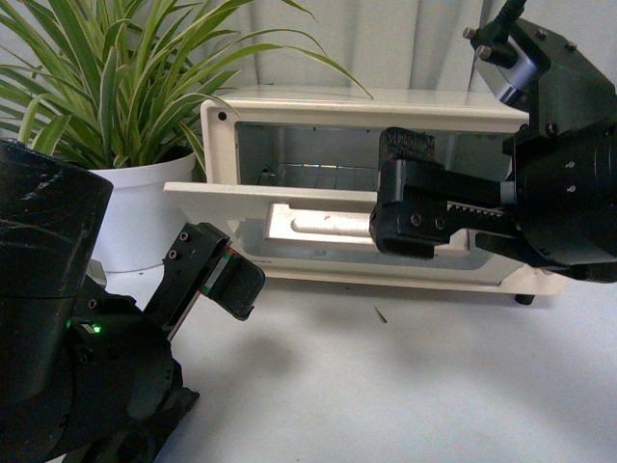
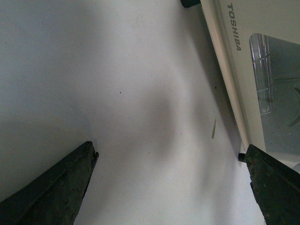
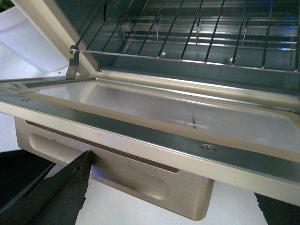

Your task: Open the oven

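- The left gripper [image 2: 169,151] sits low over the white table [image 1: 405,386], nearest the camera, in front of the oven's left end. Its jaws stand wide apart with only bare tabletop between them.
- A small green sliver [image 1: 381,314] lies on the table just in front of the oven.
- The right gripper [image 3: 172,180] is raised at door height, close against the front of the oven's door [image 1: 222,193]. Its jaws are spread wide, and in the right wrist view the pale handle [image 3: 117,168] lies between the two fingers. Whether either finger touches it cannot be told.
- The door is swung only partly down, still tilted up, handle at its outer edge and underneath.
- The cream-white oven [image 1: 366,101] stands on the table toward its far side, its cavity open and facing the robot.
- The wire rack [image 3: 187,37] sits inside the cavity.
- A striped green plant [image 1: 106,87] in a white pot [image 1: 135,212] stands just beside the oven, on its left.
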